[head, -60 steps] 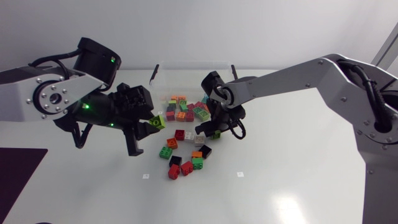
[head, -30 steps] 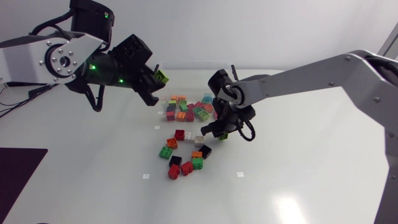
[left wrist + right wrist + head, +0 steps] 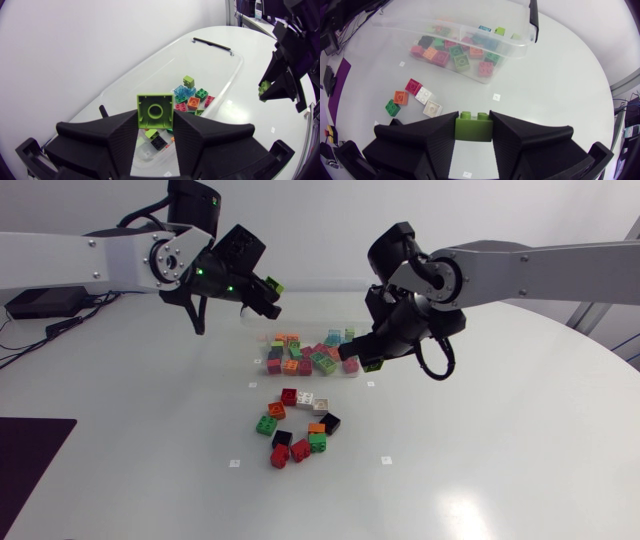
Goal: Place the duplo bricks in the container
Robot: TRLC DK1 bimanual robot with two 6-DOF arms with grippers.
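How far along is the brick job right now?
Done: many bricks already lie in the container. In hand: the left tool holds a lime brick above it; the right tool holds a green brick near it. Left: roughly ten loose bricks on the table.

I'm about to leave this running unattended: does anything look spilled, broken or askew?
Nothing stands out. The container sits flat with bricks inside, and the loose bricks lie on the table in front of it. The left gripper holds a green brick squarely, and the right gripper holds another.
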